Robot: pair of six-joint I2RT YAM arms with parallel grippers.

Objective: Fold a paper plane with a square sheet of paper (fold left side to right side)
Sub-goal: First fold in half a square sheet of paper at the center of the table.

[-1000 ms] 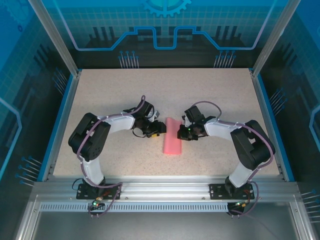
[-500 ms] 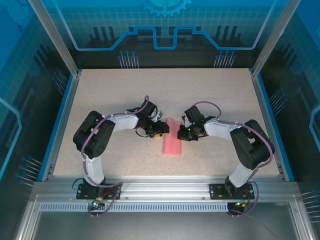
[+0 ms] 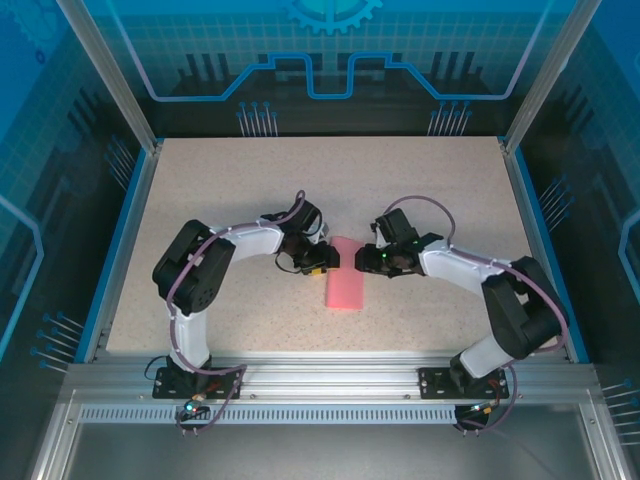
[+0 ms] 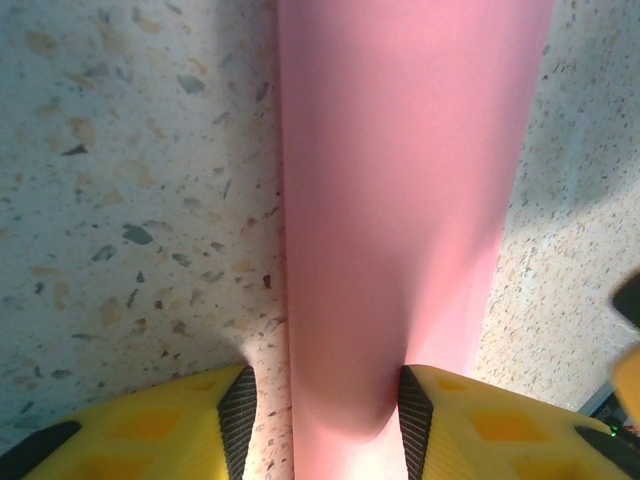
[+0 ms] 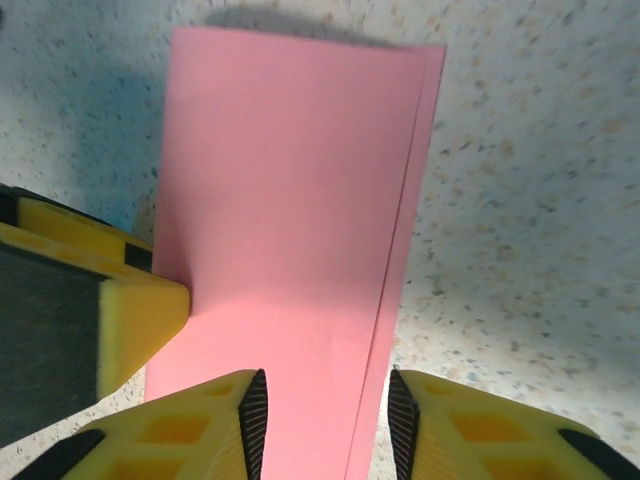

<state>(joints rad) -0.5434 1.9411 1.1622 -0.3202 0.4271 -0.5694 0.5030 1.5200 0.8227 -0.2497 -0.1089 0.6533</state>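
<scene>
The square sheet of paper (image 3: 345,275) lies on the table folded in half into a narrow salmon-pink strip; it has no paper plane shape. My left gripper (image 3: 318,262) is at the strip's left side near its far end. In the left wrist view the left gripper (image 4: 325,425) is open astride the rounded fold of the sheet (image 4: 400,200), with one pad over the paper and the other over bare table. My right gripper (image 3: 372,262) is at the strip's right side. The right wrist view has the right gripper (image 5: 325,425) open over the sheet's (image 5: 290,200) two free edges, nearly aligned.
The speckled table (image 3: 230,190) is bounded by a blue rim (image 3: 125,240) on the left and right, with metal frame posts at the far corners. An aluminium rail (image 3: 330,385) carrying both arm bases runs along the near edge. A left finger (image 5: 140,310) touches the paper's left edge.
My right gripper has opened from shut and lets go of the paper's edges. My left gripper has shifted a little right onto the fold. The folded sheet stays in place.
</scene>
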